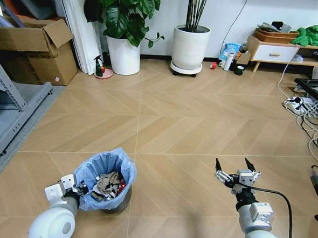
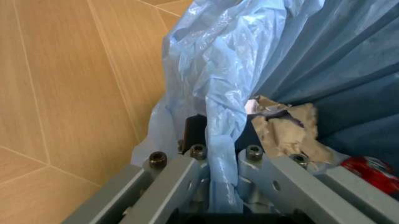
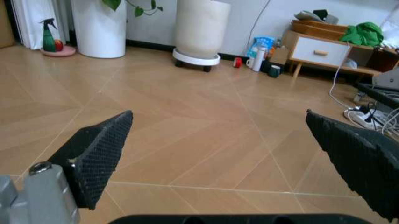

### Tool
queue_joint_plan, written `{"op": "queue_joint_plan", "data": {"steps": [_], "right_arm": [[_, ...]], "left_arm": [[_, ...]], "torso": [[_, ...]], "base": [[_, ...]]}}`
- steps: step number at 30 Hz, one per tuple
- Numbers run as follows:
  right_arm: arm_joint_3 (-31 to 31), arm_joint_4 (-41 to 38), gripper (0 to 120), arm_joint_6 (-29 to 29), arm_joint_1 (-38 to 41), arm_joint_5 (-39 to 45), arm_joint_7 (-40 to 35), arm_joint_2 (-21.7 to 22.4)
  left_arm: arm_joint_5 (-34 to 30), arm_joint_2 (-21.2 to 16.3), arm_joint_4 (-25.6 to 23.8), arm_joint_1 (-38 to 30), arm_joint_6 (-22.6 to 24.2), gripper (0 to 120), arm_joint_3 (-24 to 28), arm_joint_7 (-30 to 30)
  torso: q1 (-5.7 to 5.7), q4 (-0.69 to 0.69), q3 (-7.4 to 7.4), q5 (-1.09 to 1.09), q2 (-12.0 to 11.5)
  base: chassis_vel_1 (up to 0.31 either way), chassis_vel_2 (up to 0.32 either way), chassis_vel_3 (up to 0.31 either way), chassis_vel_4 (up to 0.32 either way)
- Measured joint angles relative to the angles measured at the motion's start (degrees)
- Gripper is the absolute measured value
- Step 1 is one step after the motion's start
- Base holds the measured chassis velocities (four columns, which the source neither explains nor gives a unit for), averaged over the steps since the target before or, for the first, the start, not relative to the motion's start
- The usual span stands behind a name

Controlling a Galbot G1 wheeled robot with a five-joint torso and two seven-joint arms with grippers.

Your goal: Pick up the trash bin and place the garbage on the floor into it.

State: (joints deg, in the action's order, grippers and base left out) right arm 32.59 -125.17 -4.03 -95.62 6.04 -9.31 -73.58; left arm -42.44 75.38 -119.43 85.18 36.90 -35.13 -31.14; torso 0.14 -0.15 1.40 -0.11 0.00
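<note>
Trash bin [image 1: 107, 183] sat on the floor [image 1: 175, 125] at lower left of the head view, just in front of the robot, its light-blue bag folded over the rim. Garbage [image 1: 109, 185] lay inside it: crumpled tan and pale paper, plus a red wrapper [image 2: 373, 173] toward one side. Left gripper [image 1: 80, 190] was at the bin's near-left rim, fingers clamped on the rim with the bag's plastic [image 2: 223, 140] pinched between them; the left wrist view showed both fingers tight against that fold. Right gripper [image 1: 235, 168] hung over bare floor at lower right, well apart from the bin, its black pads [image 3: 100, 154] spread wide and holding nothing. Two white plant pots [image 1: 190, 46], a green spray bottle [image 1: 99, 66] and a low cabinet [image 1: 276, 50] stood by the far wall.
</note>
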Motion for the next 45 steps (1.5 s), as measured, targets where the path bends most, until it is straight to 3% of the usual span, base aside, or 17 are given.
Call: {"op": "queue_joint_plan", "data": {"steps": [27, 38, 43, 45], "right_arm": [[0.94, 0.01, 100, 0.35, -0.16, -0.08, -0.05, -0.6], [1.26, 0.23, 100, 0.5, 0.05, 0.08, -0.05, -0.44], [1.1, 0.35, 100, 0.5, 0.19, 0.18, -0.04, -0.33], [1.08, 0.36, 100, 0.5, 0.22, 0.18, -0.04, -0.33]], "left_arm": [[0.42, -0.66, 3.75, -1.58, -0.18, 0, 0.06, 1.64], [0.66, -0.65, 4.09, -1.84, -0.12, 34, 0.35, 1.87], [0.68, -0.7, 3.68, -1.59, -0.78, 57, 0.29, 1.89], [0.68, -0.75, 3.57, -1.57, -0.91, 59, 0.27, 1.9]], "torso": [[0.0, 0.0, 0.0, 0.0, 0.0], [0.0, 0.0, 0.0, 0.0, 0.0], [0.0, 0.0, 0.0, 0.0, 0.0], [0.0, 0.0, 0.0, 0.0, 0.0]], "base": [[0.0, 0.0, 0.0, 0.0], [0.0, 0.0, 0.0, 0.0], [0.0, 0.0, 0.0, 0.0], [0.0, 0.0, 0.0, 0.0]]}}
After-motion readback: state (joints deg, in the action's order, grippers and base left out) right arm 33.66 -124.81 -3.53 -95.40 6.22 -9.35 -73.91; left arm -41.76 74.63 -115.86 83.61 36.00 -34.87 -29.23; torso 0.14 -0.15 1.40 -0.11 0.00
